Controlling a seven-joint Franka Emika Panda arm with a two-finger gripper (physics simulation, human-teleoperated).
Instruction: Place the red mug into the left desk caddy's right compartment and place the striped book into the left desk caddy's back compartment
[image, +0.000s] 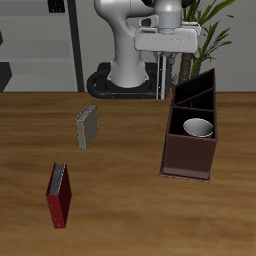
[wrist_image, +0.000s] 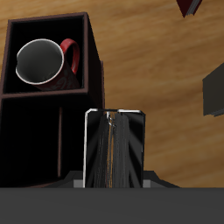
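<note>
The mug (image: 198, 127) is sitting upright inside the caddy's (image: 176, 150) large square compartment (wrist_image: 26, 87), the one nearest the table's front edge, handle (wrist_image: 77, 58) toward a side wall. The striped book (wrist_image: 114, 149) is being held edge-up, pinched between the fingers of the gripper (image: 166, 82), beside the caddy's back end. Both narrower sections farther back are being seen as dark. On the table (image: 120, 200), well apart from the caddy, a grey-beige book (image: 87, 127) and a red book (image: 59, 194) are standing upright.
</note>
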